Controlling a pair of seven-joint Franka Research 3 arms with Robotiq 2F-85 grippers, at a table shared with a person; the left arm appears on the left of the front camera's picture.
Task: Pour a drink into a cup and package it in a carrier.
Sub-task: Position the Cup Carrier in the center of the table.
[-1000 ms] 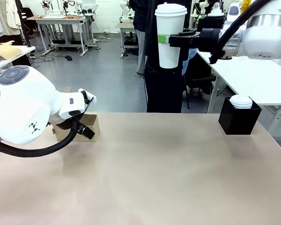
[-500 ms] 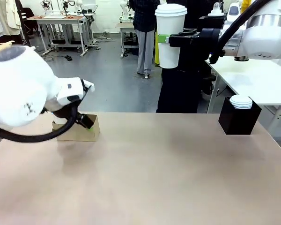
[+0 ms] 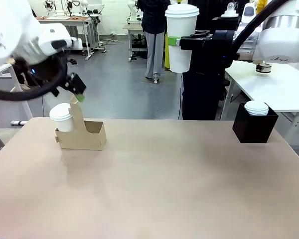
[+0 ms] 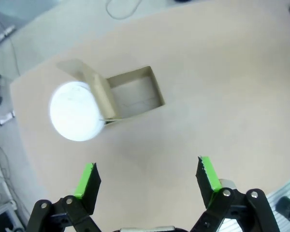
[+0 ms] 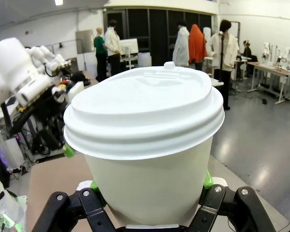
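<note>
White cup [image 3: 182, 30]: clenched upright in my right pincer [image 3: 179, 42], high over the surface [image 3: 164, 174].
Brown carrier [image 3: 92, 137]: well below, far across from that pincer; one hole holds another cup [image 3: 61, 117], and the hole on its side is free.
My left pincer [image 4: 147, 176]: released, above the carrier.
Advice: I'd travel level, then lower straight into the free hole.

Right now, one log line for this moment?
left hand open, above carrier | right hand shut on lidded cup, held high | carrier: second cup in one slot, other slot empty
</note>
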